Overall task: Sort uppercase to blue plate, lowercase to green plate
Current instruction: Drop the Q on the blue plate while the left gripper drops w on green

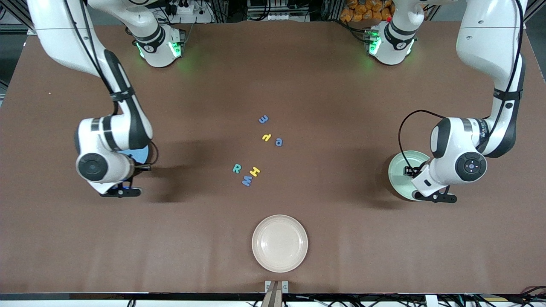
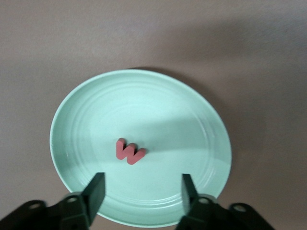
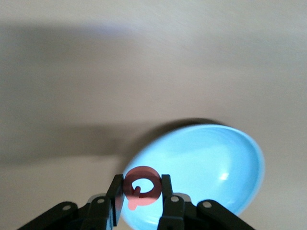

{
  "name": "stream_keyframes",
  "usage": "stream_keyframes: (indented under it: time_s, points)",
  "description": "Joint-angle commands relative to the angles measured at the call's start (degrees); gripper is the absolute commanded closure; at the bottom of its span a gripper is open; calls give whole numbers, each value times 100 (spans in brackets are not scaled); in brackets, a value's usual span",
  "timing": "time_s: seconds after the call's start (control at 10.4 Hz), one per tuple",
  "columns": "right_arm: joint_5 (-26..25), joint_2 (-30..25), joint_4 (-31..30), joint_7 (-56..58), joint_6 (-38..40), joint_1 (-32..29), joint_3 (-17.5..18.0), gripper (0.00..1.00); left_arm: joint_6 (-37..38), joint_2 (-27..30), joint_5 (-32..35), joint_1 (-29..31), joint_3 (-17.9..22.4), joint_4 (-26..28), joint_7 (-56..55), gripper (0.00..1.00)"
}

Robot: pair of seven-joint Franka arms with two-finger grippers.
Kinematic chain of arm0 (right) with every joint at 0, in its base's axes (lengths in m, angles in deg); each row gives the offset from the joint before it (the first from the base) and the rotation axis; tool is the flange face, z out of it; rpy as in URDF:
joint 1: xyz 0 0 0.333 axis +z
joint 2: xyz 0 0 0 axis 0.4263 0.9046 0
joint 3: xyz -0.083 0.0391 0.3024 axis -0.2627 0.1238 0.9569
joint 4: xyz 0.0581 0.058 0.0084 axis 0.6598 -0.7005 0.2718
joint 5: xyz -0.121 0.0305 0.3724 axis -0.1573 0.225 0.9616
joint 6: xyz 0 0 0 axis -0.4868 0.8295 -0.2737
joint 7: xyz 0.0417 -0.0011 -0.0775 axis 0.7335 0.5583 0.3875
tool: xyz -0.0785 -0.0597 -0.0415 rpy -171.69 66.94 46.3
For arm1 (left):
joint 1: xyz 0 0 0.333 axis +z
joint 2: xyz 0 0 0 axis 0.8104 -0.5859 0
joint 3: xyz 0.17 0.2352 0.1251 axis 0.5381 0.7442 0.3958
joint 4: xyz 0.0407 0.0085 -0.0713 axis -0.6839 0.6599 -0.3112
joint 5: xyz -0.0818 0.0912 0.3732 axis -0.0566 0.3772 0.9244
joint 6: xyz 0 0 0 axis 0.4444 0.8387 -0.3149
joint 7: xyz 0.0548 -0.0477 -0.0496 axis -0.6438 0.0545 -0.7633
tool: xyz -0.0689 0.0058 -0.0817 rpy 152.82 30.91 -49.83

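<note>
I had the left gripper [image 2: 143, 191] over the green plate [image 2: 201, 120], fingers spread wide and empty, the red w [image 2: 128, 151] lying in it. The right gripper [image 3: 139, 195] pinched the red Q [image 3: 140, 187] above the blue plate [image 3: 216, 163] rim (ready to drop). Six letters waited mid-tabletop, R [image 1: 236, 168] among them; nothing blocked either arm.

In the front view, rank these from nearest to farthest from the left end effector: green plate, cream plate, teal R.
The left end effector hangs open over the green plate.
1. Green plate: directly under it, at the left arm's end of the table.
2. Cream plate: mid-table, nearest the front camera.
3. Teal R: in the central letter cluster, toward the right arm's end.
</note>
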Motion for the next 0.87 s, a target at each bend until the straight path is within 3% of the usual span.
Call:
stream_keyframes:
  time_s: [0.0, 0.19, 0.39, 0.48, 0.68, 0.77]
  points:
    - [34, -221, -856, 297, -619, -63, -172, 72, 26, 229, -6, -128, -443, -126, -411, 0]
    - [559, -203, -1158, 306, -1001, -108, -225, 69, 26, 247, -33, -468, -1007, -319, -1786, 0]
    - [702, -212, -1114, 297, -931, -108, -304, 34, 0, 177, 55, -1057, -1123, -452, -2435, 0]
    - [702, -212, -1062, 297, -843, -99, -322, 27, -114, 133, 46, -1329, -1132, -452, -2453, 0]
    - [754, -203, -755, 166, -440, -73, -313, 28, -517, -24, 37, -1813, -1141, -452, -2514, 0]
    - [1094, -194, -684, 17, -403, -55, -313, 28, -676, -138, 28, -2041, -1149, -452, -2593, 0]
